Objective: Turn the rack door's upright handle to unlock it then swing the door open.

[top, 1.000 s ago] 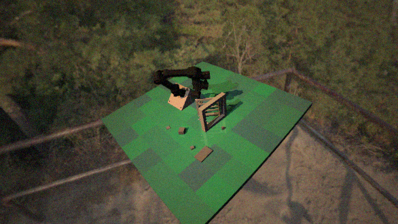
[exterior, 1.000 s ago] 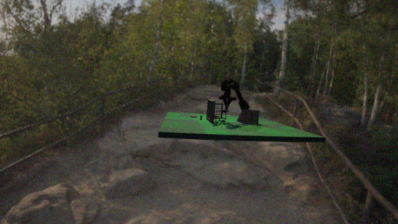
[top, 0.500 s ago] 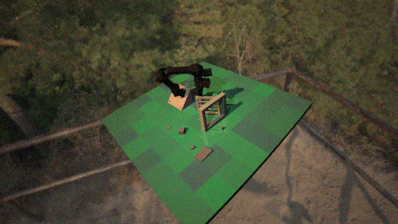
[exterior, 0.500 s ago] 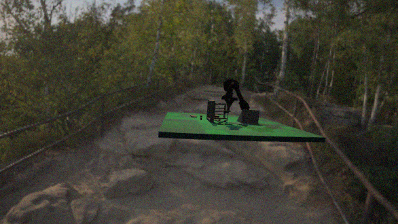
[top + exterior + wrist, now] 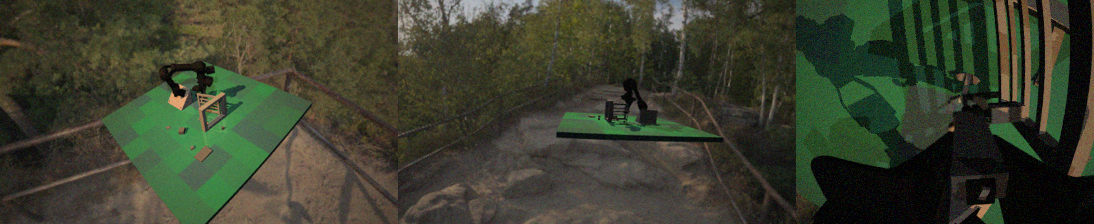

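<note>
The rack frame (image 5: 203,121) (image 5: 608,110) stands upright on the green table. Its barred door (image 5: 620,112) (image 5: 1047,65) is swung well out from the frame toward the arm; I cannot read the exact angle. My gripper (image 5: 204,91) (image 5: 970,139) is at the door's free edge, shut on the upright handle. The handle is mostly hidden by the dark fingers; a small tan piece shows just beyond the fingertips in the wrist view. Whether the handle is turned is hard to see.
A tan wedge-shaped block (image 5: 179,102) (image 5: 649,117) is the arm's base, close under its bent link. Small blocks (image 5: 182,130) (image 5: 192,147) (image 5: 223,127) and a flat tan plate (image 5: 203,154) lie around and in front of the frame.
</note>
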### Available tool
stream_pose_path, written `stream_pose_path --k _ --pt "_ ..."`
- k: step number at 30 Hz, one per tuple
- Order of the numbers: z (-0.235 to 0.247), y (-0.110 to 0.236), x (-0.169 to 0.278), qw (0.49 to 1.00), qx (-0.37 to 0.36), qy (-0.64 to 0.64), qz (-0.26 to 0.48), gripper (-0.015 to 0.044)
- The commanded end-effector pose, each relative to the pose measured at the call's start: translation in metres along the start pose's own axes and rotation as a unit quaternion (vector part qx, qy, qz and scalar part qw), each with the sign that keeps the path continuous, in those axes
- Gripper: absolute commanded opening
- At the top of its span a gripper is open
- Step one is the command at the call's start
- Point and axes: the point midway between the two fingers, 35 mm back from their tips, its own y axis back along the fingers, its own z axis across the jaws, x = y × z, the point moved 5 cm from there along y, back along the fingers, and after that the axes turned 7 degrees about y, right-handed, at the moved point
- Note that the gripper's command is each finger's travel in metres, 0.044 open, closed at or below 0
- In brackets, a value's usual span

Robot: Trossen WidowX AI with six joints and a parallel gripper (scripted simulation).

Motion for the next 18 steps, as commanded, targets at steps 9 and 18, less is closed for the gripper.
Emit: stream_pose_path --k 9,18 --pt "0.029 0.0 -0.012 0.994 -0.002 -0.106 0.001 0.0017" --pt "0.048 0.0 -0.024 0.984 -0.002 -0.177 0.0 0.0017"
